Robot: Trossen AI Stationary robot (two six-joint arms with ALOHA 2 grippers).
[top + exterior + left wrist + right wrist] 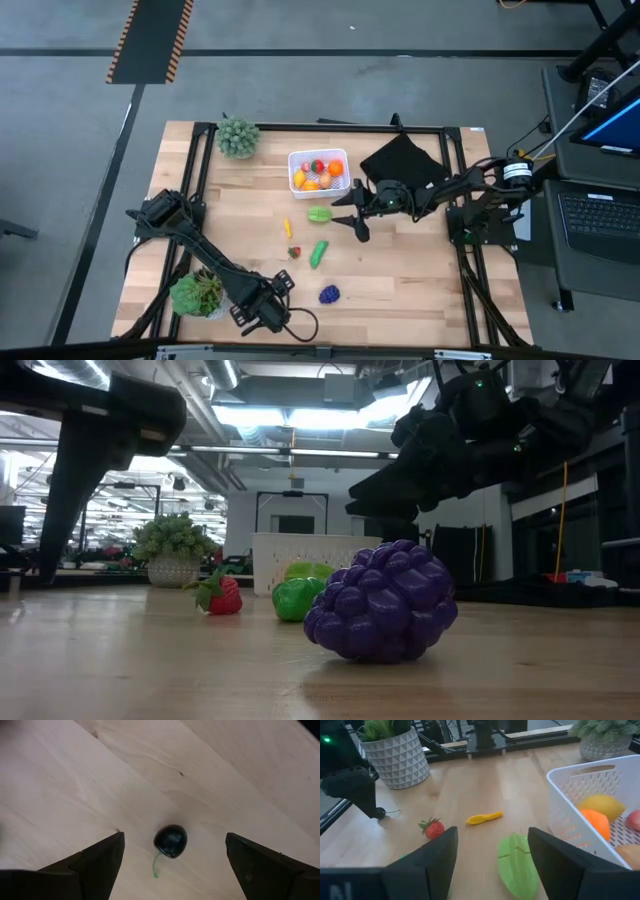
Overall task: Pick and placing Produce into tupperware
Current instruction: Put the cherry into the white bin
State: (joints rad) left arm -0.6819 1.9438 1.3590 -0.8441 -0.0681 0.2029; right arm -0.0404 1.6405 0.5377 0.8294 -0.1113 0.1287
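The tupperware (300, 160), a white tub at the far middle of the table, holds several pieces of produce. On the table lie a green leafy piece (319, 214), a yellow piece (287, 227), a strawberry (294, 252), a long green piece (318, 252) and purple grapes (329, 294). My left gripper (268, 300) points down near the front edge, open; a dark cherry (170, 841) with a green stem lies on the wood between its fingers, untouched. My right gripper (492, 830) stands open just above the green leafy piece (517, 865), beside the tupperware (570, 805).
A potted plant (238, 137) stands at the far left and another (197, 293) at the near left, close to my left arm. A black cloth (400, 160) lies under my right arm. Bare wood lies at the near right.
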